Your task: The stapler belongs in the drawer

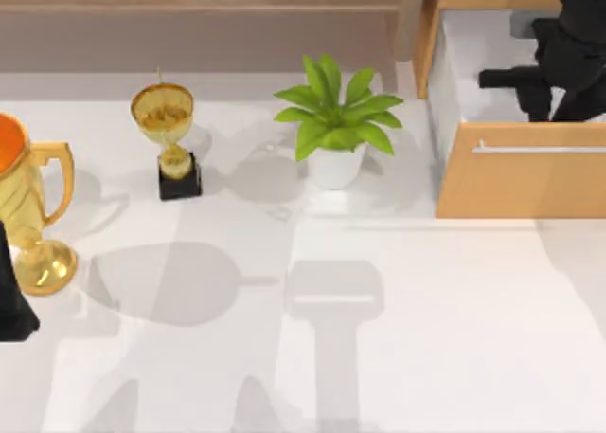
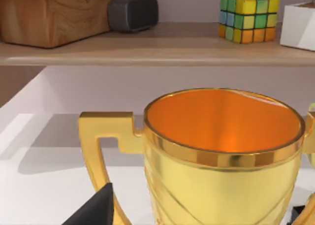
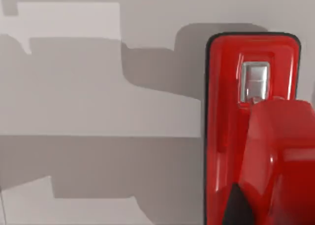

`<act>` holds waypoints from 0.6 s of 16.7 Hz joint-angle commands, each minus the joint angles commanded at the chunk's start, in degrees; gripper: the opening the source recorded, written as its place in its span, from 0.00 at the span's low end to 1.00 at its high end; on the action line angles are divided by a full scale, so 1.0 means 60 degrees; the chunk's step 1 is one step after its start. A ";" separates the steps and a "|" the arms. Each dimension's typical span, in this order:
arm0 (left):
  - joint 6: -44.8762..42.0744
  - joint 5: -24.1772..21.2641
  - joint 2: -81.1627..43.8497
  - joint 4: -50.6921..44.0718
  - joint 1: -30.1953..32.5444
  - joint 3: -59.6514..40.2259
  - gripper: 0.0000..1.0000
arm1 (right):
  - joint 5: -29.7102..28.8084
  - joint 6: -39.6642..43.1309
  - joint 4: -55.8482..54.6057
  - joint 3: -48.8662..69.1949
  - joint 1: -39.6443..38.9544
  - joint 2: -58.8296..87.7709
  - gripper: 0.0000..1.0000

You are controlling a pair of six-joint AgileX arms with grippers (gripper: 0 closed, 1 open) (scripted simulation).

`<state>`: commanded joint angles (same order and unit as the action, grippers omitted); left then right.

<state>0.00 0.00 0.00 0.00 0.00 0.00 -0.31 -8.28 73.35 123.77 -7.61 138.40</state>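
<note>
Upper right of the top view: the right end effector (image 1: 530,90) hangs inside the open light tan wooden drawer (image 1: 521,182), grasping the glossy red bar-shaped stapler (image 3: 253,131), its long axis toward the white interior's far wall. The left arm sits parked at the desk's left edge.

Bright even light; soft grey shadows on table (image 1: 454,338); slight blur throughout.

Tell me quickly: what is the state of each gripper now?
Left gripper: at the table's left edge beside the big gold trophy; cannot be told.
Right gripper: over the open drawer, with the stapler close beneath; cannot be told.
</note>
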 joint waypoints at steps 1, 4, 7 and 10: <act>0.0000 0.0000 0.0000 0.0000 0.0000 0.0000 1.00 | 0.0051 0.0047 0.0083 0.0049 0.0008 0.0151 0.00; 0.0000 0.0000 0.0000 0.0000 0.0000 0.0000 1.00 | 0.0072 0.0065 0.0118 0.0067 0.0011 0.0210 0.00; 0.0000 0.0000 0.0000 0.0000 0.0000 0.0000 1.00 | 0.0060 0.0051 0.0072 0.0026 -0.0034 0.0205 0.00; 0.0000 0.0000 0.0000 0.0000 0.0000 0.0000 1.00 | 0.0065 0.0055 -0.0171 -0.0172 -0.0009 0.0216 0.00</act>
<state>0.00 0.00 0.00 0.00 0.00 0.00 0.08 -7.95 72.32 122.74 -7.66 139.70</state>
